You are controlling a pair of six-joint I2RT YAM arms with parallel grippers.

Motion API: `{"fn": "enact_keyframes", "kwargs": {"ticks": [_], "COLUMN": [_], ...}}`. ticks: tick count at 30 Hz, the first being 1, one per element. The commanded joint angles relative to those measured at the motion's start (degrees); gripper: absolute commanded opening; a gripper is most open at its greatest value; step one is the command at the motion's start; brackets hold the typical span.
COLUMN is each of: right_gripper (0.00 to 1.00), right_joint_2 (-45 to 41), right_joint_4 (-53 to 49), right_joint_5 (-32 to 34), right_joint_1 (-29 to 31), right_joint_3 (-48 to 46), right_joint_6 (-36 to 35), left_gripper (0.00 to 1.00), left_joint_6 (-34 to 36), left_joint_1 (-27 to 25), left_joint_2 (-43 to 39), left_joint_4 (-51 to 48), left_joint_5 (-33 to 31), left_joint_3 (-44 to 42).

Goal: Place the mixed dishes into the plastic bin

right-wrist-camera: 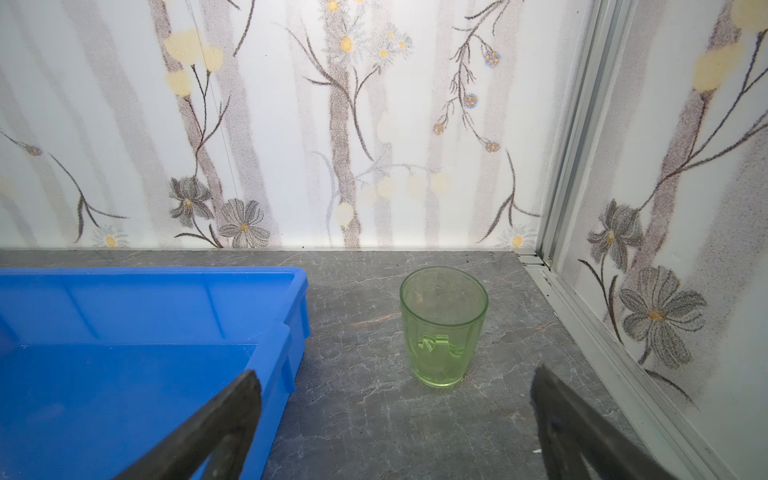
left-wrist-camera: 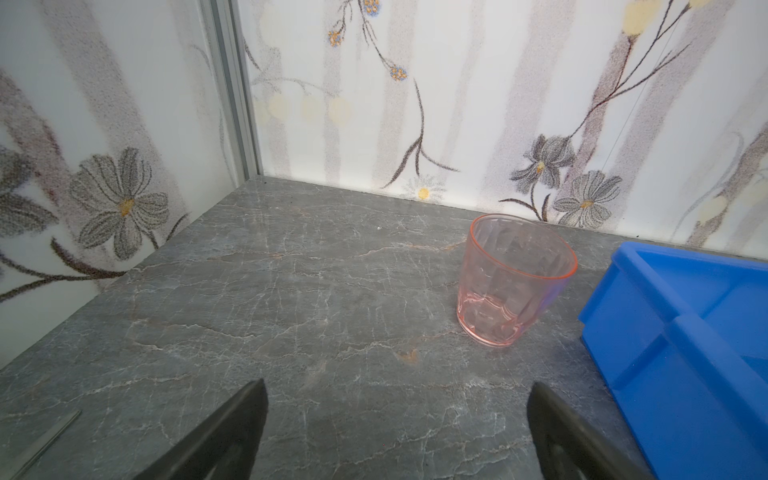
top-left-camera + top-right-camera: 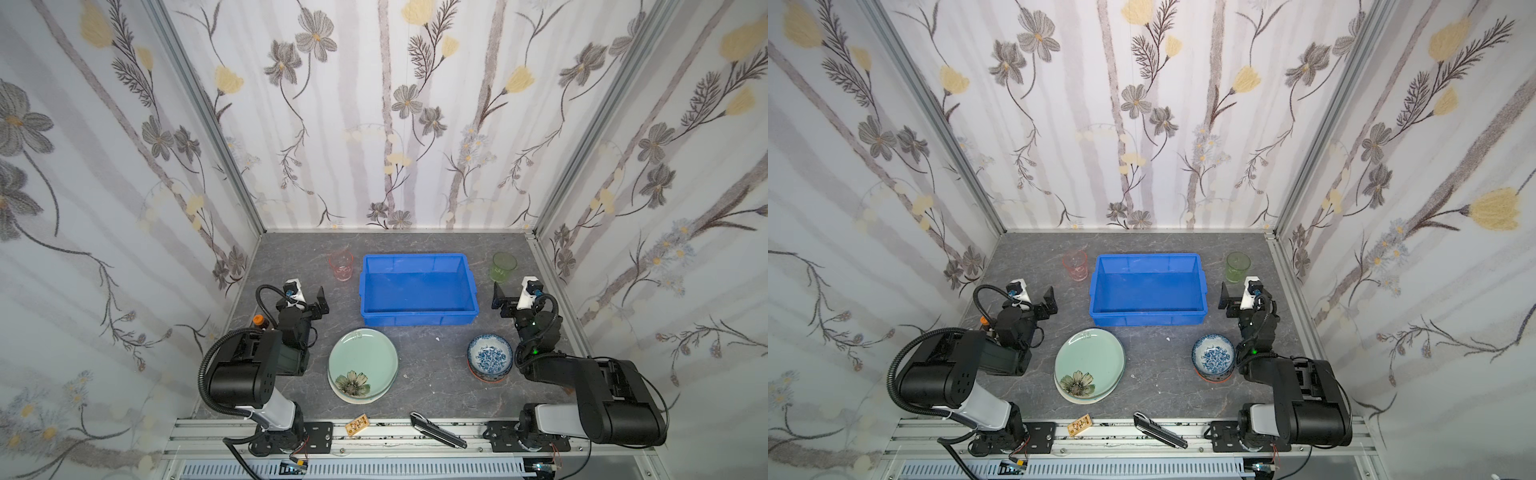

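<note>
surface: dark grey stone-look slab, pale veins, matte. Floral panels close three sides, aluminium rail along the near edge.
plastic bin: bright blue rigid plastic, rectangular, lipped rim, ribbed walls, smooth floor. Sits centre-back on the surface.
pink tumbler: translucent, faceted, tapered, upright. Just beside the bin's far-left corner, not touching.
green tumbler: translucent, ribbed, taller, upright. Off the bin's far-right corner, apart from it, near the right panel.
plates: round stack, glossy pale green one with a dark flower on top, cream rim showing beneath. In front of the bin, left of centre.
bowls: blue-white patterned bowl nested over an orange-rimmed one. Front right, just beside the right arm.
left pincer: spread wide, holding nothing. Pink tumbler ahead, toward the bin side.
right pincer: spread wide, holding nothing. Green tumbler ahead, bin corner beside it.
open room: bare strip between the bin's front wall and the plates and bowls. Narrow lanes on either side of the bin.
</note>
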Motion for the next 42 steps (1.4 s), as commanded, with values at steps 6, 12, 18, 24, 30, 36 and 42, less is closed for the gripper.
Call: {"fn": "enact_keyframes", "kwargs": {"ticks": [6, 12, 18, 24, 30, 36, 42], "right_gripper": [1.00, 1.00, 1.00, 1.00, 1.00, 1.00, 1.00], "right_joint_2": [-0.1, -2.6, -17.4, -26.2, -28.5, -29.8, -32.4], "right_joint_4": [2.5, -0.2, -20.1, -51.2, -73.2, -92.2, -106.5], "right_joint_5": [-0.5, -0.1, 2.6, 3.3, 0.3, 6.5, 4.5], "right_joint_1": [0.0, -0.1, -0.3, -0.2, 0.4, 1.0, 1.1], "right_joint_3": [-0.1, 0.5, 5.1, 19.3, 30.8, 38.4, 44.0], "right_joint_6": [-0.2, 0.2, 2.8, 8.1, 14.1, 17.5, 16.9], "left_gripper": [1.00, 1.00, 1.00, 1.00, 1.00, 1.00, 1.00], "left_joint_6": [-1.5, -7.8, -15.2, -17.9, -17.8, -16.0, -17.6], "left_joint_1": [0.0, -0.3, -0.1, 0.1, 0.2, 0.2, 0.2], "left_joint_2": [-5.0, -21.0, -33.8, -39.1, -39.2, -37.0, -36.4], "left_joint_4": [0.6, -21.4, -53.2, -66.6, -81.0, -95.8, -102.1], "left_joint_5": [-5.4, -13.7, -12.0, 1.7, 18.6, 27.2, 26.0], "left_joint_3": [-0.9, 3.3, 15.9, 23.1, 33.0, 41.3, 43.3]}}
